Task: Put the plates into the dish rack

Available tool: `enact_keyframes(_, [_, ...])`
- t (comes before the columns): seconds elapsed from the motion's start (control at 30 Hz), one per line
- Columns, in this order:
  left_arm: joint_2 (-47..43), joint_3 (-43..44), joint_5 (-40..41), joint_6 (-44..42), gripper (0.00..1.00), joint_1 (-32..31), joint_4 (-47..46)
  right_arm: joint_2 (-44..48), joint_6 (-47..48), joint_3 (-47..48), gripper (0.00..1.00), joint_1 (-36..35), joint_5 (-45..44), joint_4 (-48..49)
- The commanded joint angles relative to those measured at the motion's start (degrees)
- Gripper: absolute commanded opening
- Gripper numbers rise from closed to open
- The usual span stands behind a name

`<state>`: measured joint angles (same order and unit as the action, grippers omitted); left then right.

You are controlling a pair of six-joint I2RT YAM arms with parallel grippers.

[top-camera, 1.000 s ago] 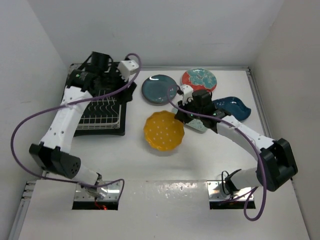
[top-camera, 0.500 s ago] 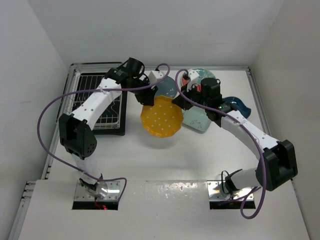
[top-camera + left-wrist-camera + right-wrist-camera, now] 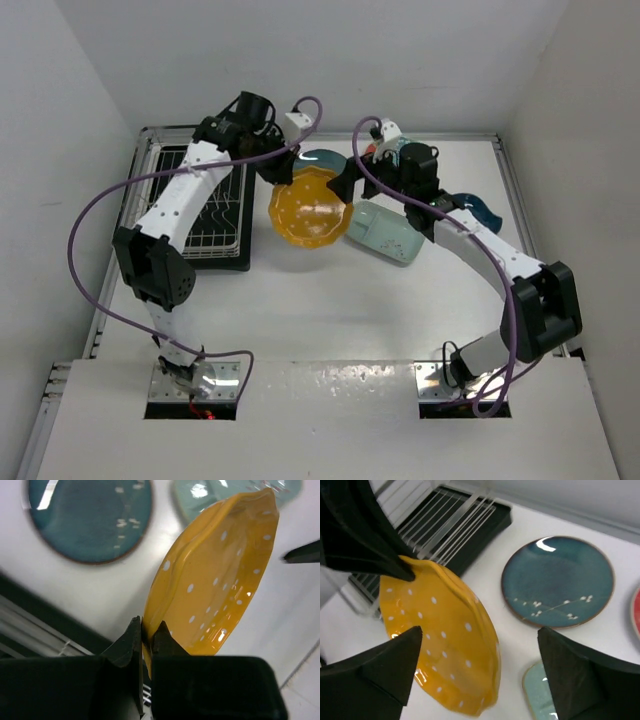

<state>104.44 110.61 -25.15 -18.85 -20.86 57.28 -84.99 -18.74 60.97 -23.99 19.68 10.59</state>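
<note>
White counter (image 3: 300, 300), we count one dish rack (image 3: 195, 225), one yellow plate (image 3: 308, 208) up near it, left end effector (image 3: 147, 632) pinched on its rim, right end effector (image 3: 479, 630) wide open, empty, teal plate (image 3: 557, 582), green plate (image 3: 385, 232), blue plate (image 3: 480, 208) flat.

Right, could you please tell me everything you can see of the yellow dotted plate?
The yellow plate is a glossy orange-yellow dish, ceramic by its look, with a scalloped rim and small white dots across its face. It is empty. It is steeply tilted, its rim pinched by the left gripper, between the dish rack and the pale green plate, near the dark teal plate. The open right gripper hovers at its other side; contact there cannot be told.
</note>
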Motion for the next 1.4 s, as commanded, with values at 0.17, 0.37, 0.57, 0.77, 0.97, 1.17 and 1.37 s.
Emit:
enact_keyframes(0.17, [-4.94, 16.3, 28.93, 11.64, 0.0, 8.81, -7.34, 1.75, -4.02, 1.71, 0.99, 0.44, -18.7, 5.13])
enact_keyframes(0.37, [-12.05, 10.08, 55.35, 8.49, 0.0, 15.31, -11.48, 2.11, -2.09, -0.32, 0.99, -0.97, -19.59, 4.97])
enact_keyframes(0.57, [-15.59, 2.24, 61.79, 4.71, 0.0, 21.3, -13.33, -1.83, -2.52, 3.62, 0.99, -1.06, -17.67, 2.16])
enact_keyframes(0.77, [-16.11, -1.96, 63.99, 2.42, 0.0, 25.43, -17.02, -7.9, -3.58, 13.8, 0.99, -0.97, -15.29, -3.98])
enact_keyframes(0.97, [-16.64, -8.21, 61.98, 1.89, 0.0, 30.17, -19.74, -10.81, -4.81, 17.69, 0.99, -1.41, -14.94, -5.75])
enact_keyframes(1.17, [-16.64, -8.74, 59.17, 2.42, 0.0, 32.73, -20.27, -11.6, -5.16, 18.92, 0.99, -1.5, -14.94, -6.99])
enact_keyframes(1.37, [-16.64, -11.55, 56.96, 3.12, 0.0, 34.4, -20.88, -11.34, -5.34, 18.75, 0.99, -1.59, -15.02, -7.34])
